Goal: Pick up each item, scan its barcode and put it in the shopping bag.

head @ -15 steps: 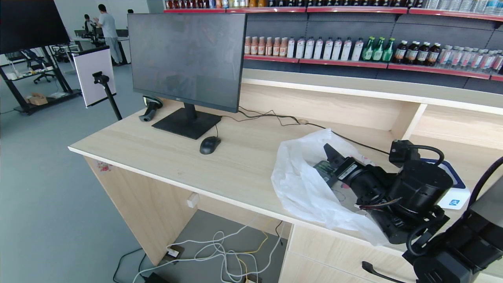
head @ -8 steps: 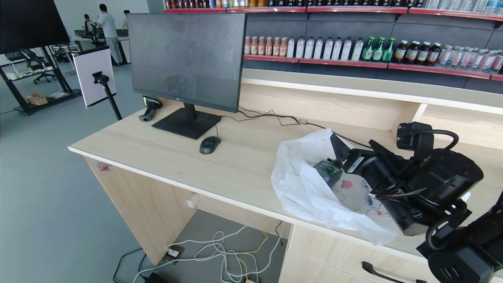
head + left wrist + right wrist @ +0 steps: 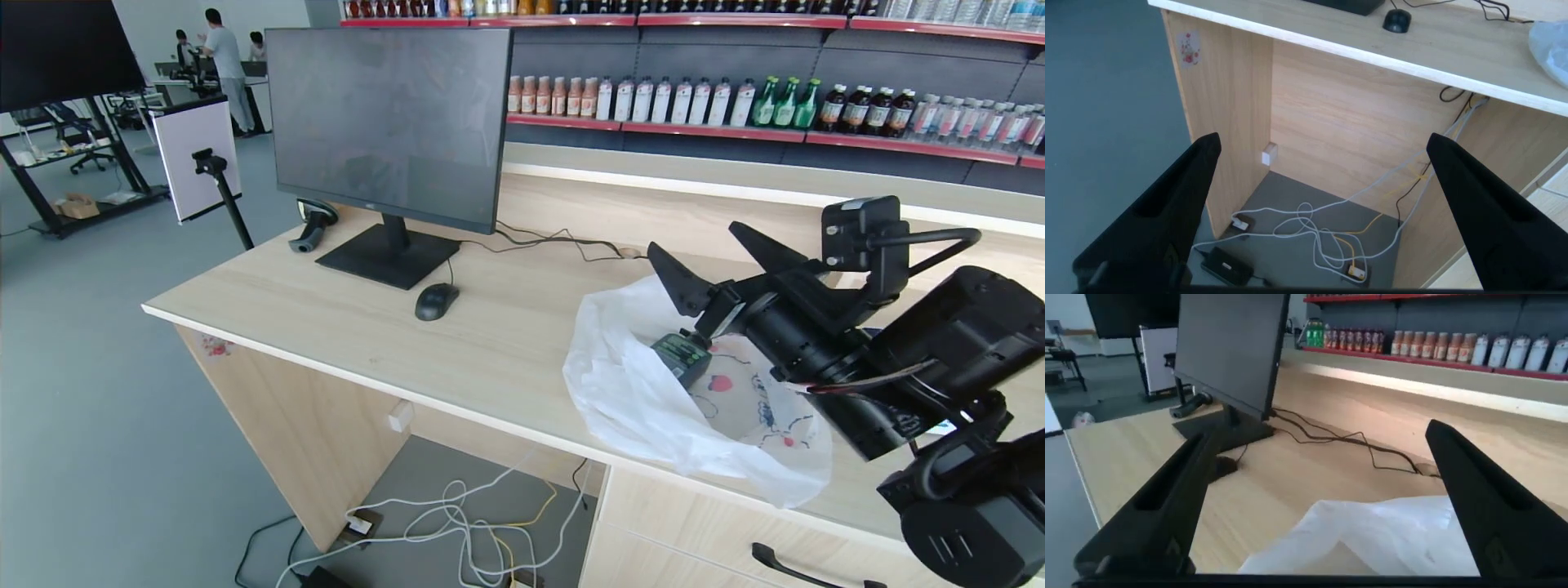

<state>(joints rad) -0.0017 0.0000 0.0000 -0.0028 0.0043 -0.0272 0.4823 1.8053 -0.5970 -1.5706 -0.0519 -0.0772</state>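
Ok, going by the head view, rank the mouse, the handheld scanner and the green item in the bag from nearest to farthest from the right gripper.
From the right gripper, jaws open above the shopping bag:
1. The green item, inside the bag, right under it.
2. The mouse, mid-counter, in front of the monitor.
3. The handheld scanner, by the monitor's base, farthest to the robot's left.

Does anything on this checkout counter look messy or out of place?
Nothing damaged or spilled. The bag lies crumpled at the front edge of the counter, a dark item inside. Loose cables tangle on the floor underneath.
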